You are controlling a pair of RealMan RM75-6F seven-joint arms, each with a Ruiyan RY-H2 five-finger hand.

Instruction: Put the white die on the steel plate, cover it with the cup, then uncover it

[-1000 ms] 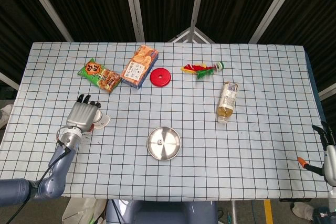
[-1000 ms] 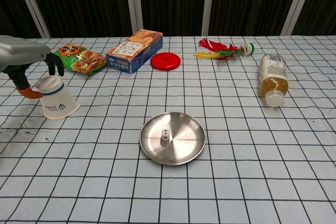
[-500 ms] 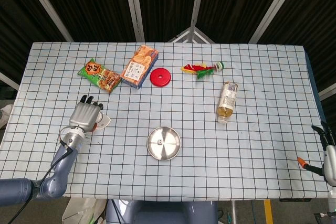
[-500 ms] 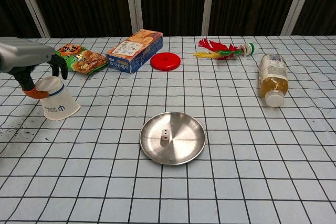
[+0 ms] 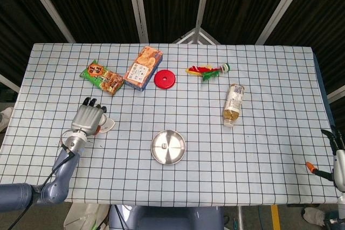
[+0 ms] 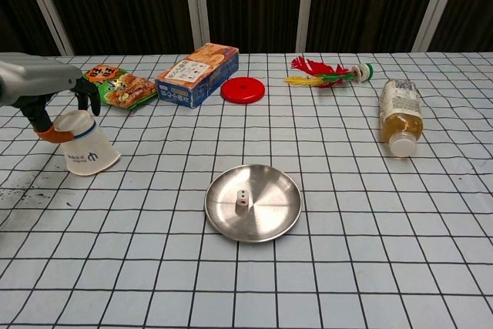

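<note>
Sitting nearest, just in from the front edge of the checked tablecloth (image 6: 362,267), the steel plate (image 6: 271,213), with the white die (image 6: 241,203) resting inside it a little left of centre, red pips showing. Tilted upside down over at the left, level with the plate but well apart from it, the cup (image 6: 87,146), white with a blue band near the base, mouth turned down and away from the left hand. Reaching over that base, the left hand (image 6: 48,99): dark fingers (image 6: 86,98) curling down behind the cup and an orange-tipped thumb (image 6: 51,135) pressing at the near side of the base, so clasping the cup between them. In the head view, covering most of the cup (image 5: 108,124) with the back of the left hand (image 5: 88,117). Hanging at the far right edge of the table, mostly cut off, the right hand (image 5: 335,162), one orange-tipped finger poking inward; cannot tell whether spread or closed. Lying farther back on the right, a bottle (image 6: 400,115) of amber drink, cap toward the front. Resting along the back, from left to right: a snack packet (image 6: 119,87), a cracker box (image 6: 198,74), a red lid (image 6: 243,89) just beside the box, and a feathered toy (image 6: 327,75) in red, yellow and green.
</note>
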